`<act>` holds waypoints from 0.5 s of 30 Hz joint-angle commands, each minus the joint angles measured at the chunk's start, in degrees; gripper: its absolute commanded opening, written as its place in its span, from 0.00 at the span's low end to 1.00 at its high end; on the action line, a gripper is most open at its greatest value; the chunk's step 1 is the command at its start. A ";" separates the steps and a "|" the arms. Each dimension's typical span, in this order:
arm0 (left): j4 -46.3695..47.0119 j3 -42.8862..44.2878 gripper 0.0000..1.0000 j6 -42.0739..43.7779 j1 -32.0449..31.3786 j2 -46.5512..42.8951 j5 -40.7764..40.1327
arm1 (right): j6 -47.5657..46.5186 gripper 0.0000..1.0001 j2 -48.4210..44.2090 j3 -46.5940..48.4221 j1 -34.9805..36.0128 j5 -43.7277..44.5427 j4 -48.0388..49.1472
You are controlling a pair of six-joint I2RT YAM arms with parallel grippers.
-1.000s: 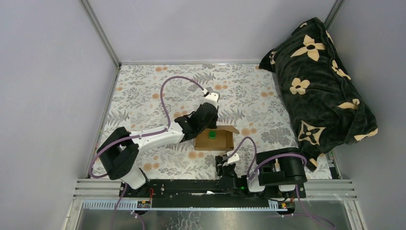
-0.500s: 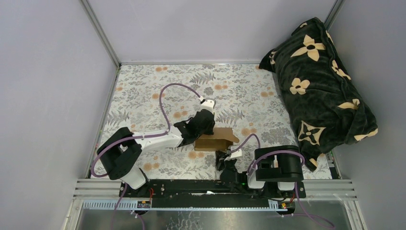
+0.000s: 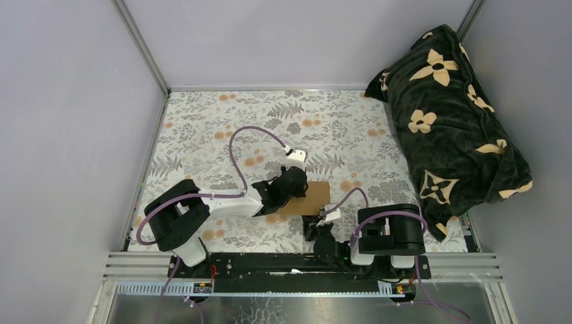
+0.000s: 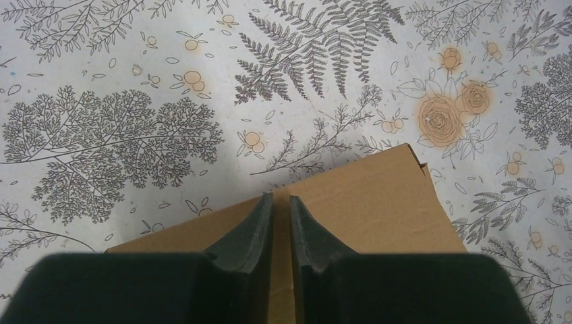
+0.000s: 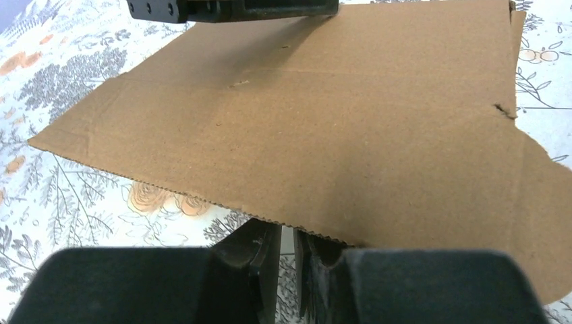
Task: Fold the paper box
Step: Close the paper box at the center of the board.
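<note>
Cardboard box (image 3: 313,196) lay on the floral cloth (image 3: 216,128), near centre, long axis left-right. A dark blanket (image 3: 452,115) sat far right. The left gripper (image 3: 291,188), jaws narrow, rested on its far edge. The right gripper (image 3: 315,227) had its tips hidden under the near edge, so I could not tell its grip.

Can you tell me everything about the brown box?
The box is plain brown cardboard and sits, lid folded over the top, on the flowery table. It has fold creases, a zigzag-cut near edge and a small tear on one side. The left gripper rests on top of it, fingers almost together. The right gripper sits at its near edge, and the cardboard hides its tips.
</note>
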 commanded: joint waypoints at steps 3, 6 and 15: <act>2.72 -2.40 0.19 -1.80 -2.06 2.13 -5.74 | -2.78 0.21 -7.88 -4.14 3.13 -2.10 2.48; 3.30 -2.98 0.19 -1.96 -2.15 2.15 -7.01 | -2.67 0.24 -16.36 -6.87 4.77 -6.00 -2.73; 4.10 -3.83 0.19 -1.86 -2.15 1.57 -8.00 | 0.08 0.26 -65.97 -7.08 5.20 -12.44 -51.52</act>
